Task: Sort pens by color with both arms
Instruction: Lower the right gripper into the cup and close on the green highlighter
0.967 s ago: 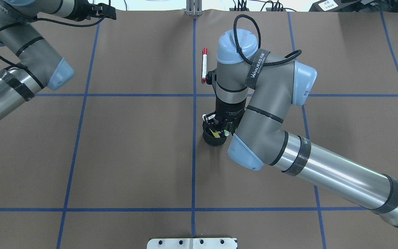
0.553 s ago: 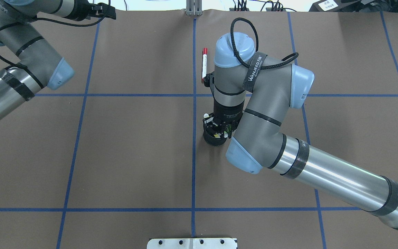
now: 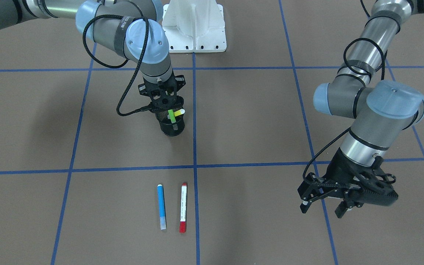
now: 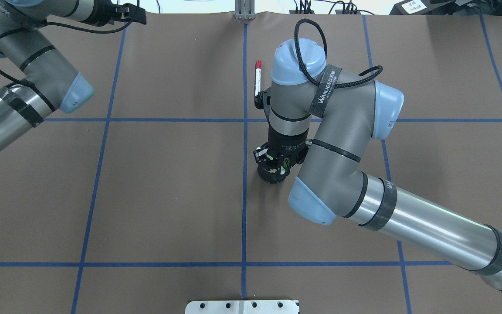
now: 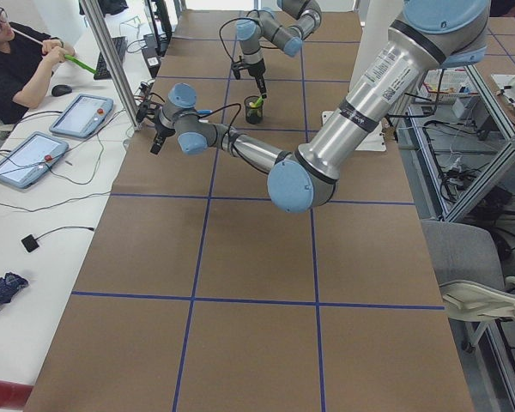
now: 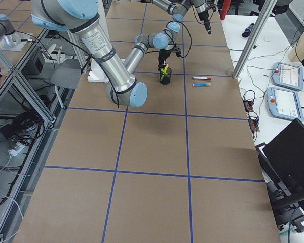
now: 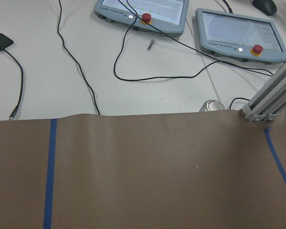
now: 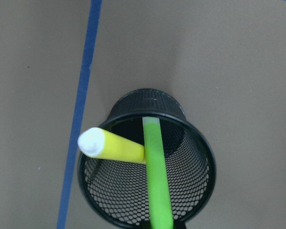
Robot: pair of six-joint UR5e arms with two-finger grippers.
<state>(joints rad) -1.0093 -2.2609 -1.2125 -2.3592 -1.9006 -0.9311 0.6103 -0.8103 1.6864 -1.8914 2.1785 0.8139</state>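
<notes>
A black mesh cup (image 3: 173,129) stands near the table's middle and holds a lime green pen (image 3: 172,117) and a yellow pen (image 3: 180,111). My right gripper (image 3: 167,108) hangs straight over the cup, at the green pen's upper end. Its fingertips grip the green pen. The right wrist view looks into the cup (image 8: 124,200): the green pen (image 8: 157,181) crosses over the yellow pen (image 8: 117,148). A blue pen (image 3: 161,207) and a red-capped white pen (image 3: 183,208) lie side by side on the mat. My left gripper (image 3: 322,209) is open and empty, far off.
The white pedestal base (image 3: 193,29) sits at the robot's edge of the table. Blue tape lines (image 3: 193,165) divide the brown mat. Beyond the far edge are control tablets (image 7: 238,28), cables and an aluminium post (image 7: 271,100). An operator (image 5: 17,51) sits there.
My right gripper has closed on the green pen and has barely moved. The left arm and the two lying pens have not moved.
</notes>
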